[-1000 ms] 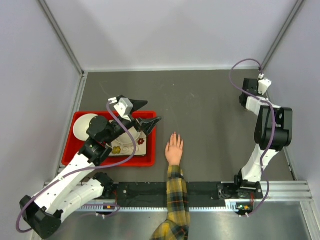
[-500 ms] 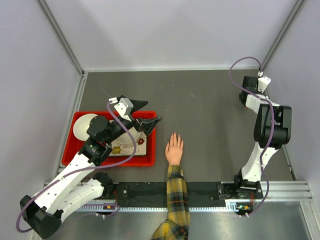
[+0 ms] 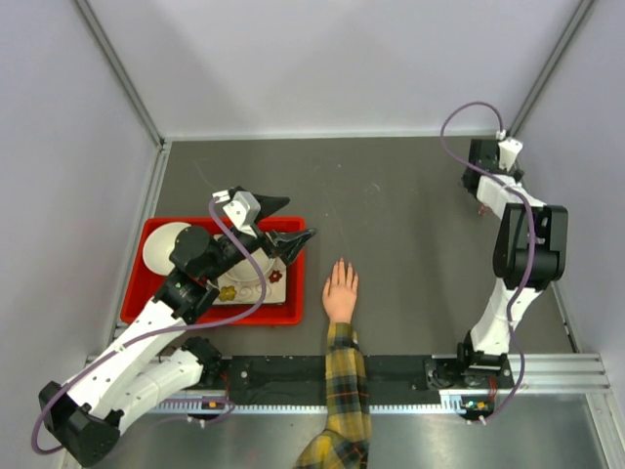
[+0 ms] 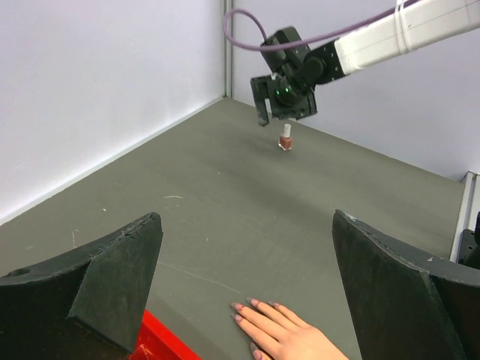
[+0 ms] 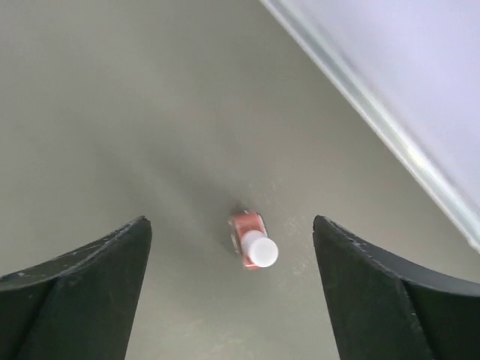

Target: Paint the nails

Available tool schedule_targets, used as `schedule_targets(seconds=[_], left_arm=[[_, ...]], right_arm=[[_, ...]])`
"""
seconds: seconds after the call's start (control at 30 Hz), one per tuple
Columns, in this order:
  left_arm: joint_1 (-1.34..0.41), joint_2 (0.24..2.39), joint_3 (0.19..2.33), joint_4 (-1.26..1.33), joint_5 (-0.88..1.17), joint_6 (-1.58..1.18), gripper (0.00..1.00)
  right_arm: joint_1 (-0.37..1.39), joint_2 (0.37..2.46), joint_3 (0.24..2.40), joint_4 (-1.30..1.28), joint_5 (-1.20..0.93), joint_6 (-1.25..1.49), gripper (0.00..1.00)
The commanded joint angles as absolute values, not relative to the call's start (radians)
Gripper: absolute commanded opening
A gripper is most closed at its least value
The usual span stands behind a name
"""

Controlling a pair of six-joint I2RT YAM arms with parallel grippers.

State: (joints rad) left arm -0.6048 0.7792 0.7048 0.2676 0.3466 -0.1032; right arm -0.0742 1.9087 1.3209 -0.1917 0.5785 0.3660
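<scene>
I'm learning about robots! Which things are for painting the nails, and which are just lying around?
For the job: hand, nails, polish bottle, right end effector over it.
Lying about: red tray, white dish in it.

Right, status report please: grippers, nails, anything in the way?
Both open: left gripper by red tray, right gripper over capped polish bottle. Flat hand, nails unobstructed.

The dark grey table carries a red tray at the left of the top view, a hand lying flat, palm down, at lower centre, and a small polish bottle (upright, white-capped) at upper right.
</scene>
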Motion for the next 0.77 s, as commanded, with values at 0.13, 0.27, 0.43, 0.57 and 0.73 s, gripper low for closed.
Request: schedule_targets(seconds=[0.13, 0.27, 0.43, 0.57, 0.73], left_arm=[[-0.607, 0.775, 0.709, 0.301, 0.345, -0.103, 0.98], [-0.609, 0.77, 0.709, 0.301, 0.321, -0.098, 0.98], [-0.611, 0.787, 0.843, 0.172, 0.243, -0.139, 0.98], [-0.609, 0.782, 0.977, 0.035, 0.146, -0.152, 0.96], [-0.611, 0.736, 1.031, 0.009, 0.032, -0.172, 0.98]], right_arm=[[0.041, 1.594, 1.454, -0.382, 0.606, 0.307, 0.92], [0.113, 1.389, 1.45, -0.471, 0.453, 0.302, 0.93], [0.155, 1.151, 1.459, -0.595, 0.296, 0.269, 0.94], [0.153, 0.97, 1.483, -0.641, 0.255, 0.242, 0.99], [0.155, 0.876, 1.548, -0.676, 0.241, 0.256, 0.99]])
